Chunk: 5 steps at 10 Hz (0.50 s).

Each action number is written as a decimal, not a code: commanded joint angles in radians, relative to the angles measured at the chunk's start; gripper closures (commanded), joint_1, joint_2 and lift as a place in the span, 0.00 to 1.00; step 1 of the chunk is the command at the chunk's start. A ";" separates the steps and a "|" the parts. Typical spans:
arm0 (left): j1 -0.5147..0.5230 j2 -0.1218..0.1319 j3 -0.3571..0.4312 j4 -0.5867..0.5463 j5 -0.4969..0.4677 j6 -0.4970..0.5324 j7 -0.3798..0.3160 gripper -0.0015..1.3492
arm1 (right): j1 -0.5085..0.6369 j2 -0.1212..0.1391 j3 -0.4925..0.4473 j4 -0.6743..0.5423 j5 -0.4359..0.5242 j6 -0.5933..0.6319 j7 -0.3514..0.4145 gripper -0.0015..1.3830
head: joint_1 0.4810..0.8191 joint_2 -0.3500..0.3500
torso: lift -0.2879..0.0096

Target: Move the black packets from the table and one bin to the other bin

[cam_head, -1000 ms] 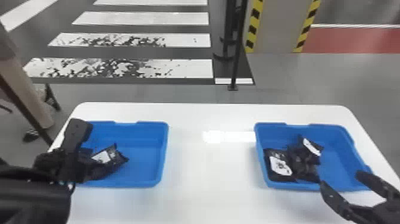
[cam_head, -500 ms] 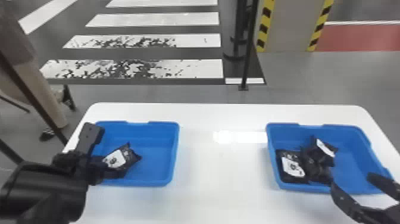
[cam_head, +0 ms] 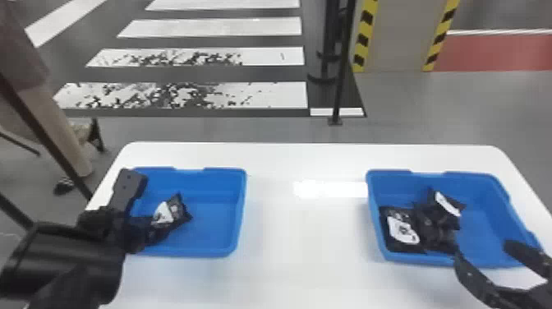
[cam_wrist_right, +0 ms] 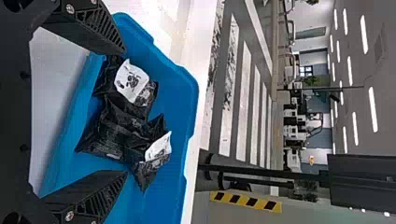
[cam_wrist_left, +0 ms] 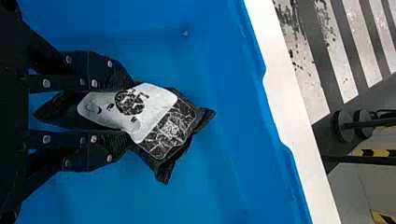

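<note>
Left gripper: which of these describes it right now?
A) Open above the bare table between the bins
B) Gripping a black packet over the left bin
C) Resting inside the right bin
B: the left gripper's fingers press on both sides of a black packet, with the left bin around it.

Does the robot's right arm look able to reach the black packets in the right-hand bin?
Probably yes: the right gripper is open and facing the black packets, and nothing seems to block the way into the blue bin.
</note>
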 commanded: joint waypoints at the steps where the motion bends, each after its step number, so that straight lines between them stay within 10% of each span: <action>1: 0.018 -0.005 0.022 -0.029 0.046 -0.009 0.000 0.90 | 0.002 -0.002 0.000 -0.001 -0.005 0.000 0.001 0.08 | 0.63 0.58 | 0.60; 5: 0.153 -0.051 0.109 -0.286 0.181 0.005 0.018 0.90 | 0.007 -0.003 -0.002 -0.018 -0.001 0.000 0.002 0.08 | 0.63 0.56 | 0.60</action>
